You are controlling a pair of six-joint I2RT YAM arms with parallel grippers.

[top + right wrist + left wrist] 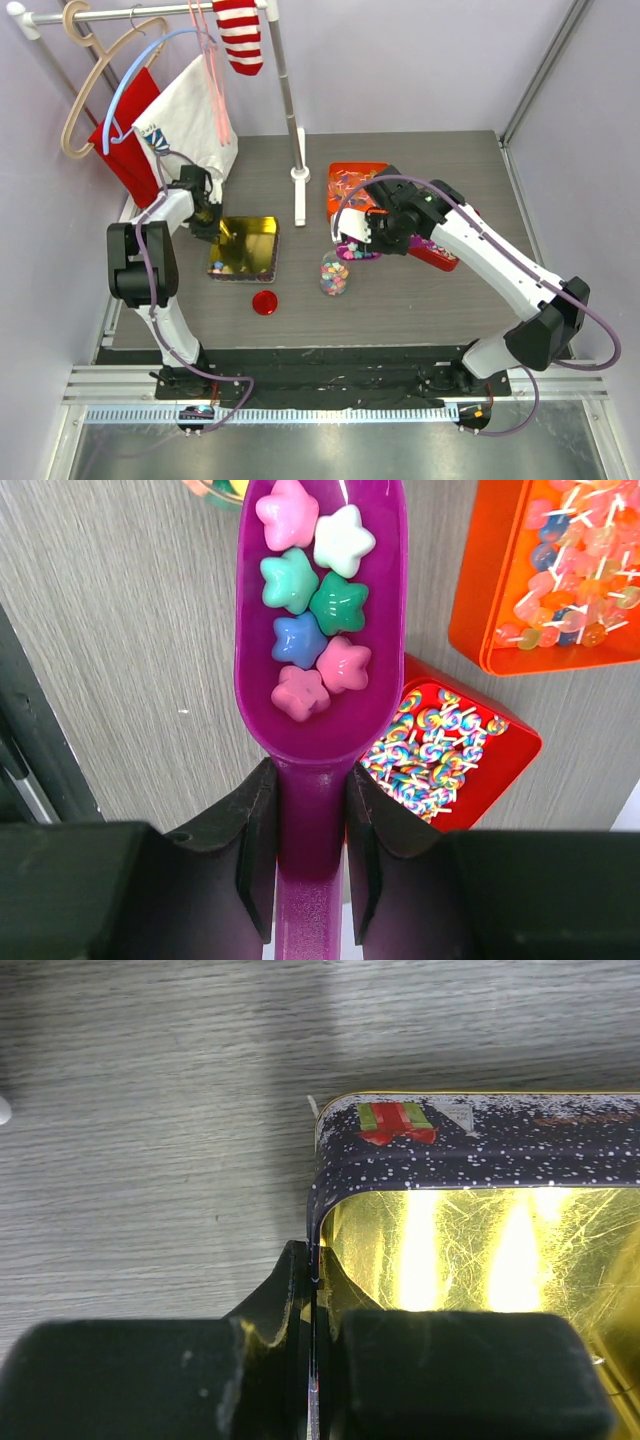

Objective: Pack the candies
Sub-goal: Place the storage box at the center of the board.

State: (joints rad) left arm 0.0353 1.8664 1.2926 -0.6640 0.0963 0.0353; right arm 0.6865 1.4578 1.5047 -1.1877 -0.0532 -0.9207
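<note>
Meanwhile the right gripper (308, 810) clamps a purple scoop (320, 720) carrying the pastel star-shaped candies (338, 602) near the jar (334, 273), while the left gripper (315, 1345) pinches the wall of the gold tin (480, 1150)

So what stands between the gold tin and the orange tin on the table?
The white foot of the clothes rail's pole lies between the gold tin and the orange tin. The top view shows this.

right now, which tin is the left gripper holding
The gold tin, its wall pinched by the left gripper; the orange tin and red tin lie ungripped.
</note>
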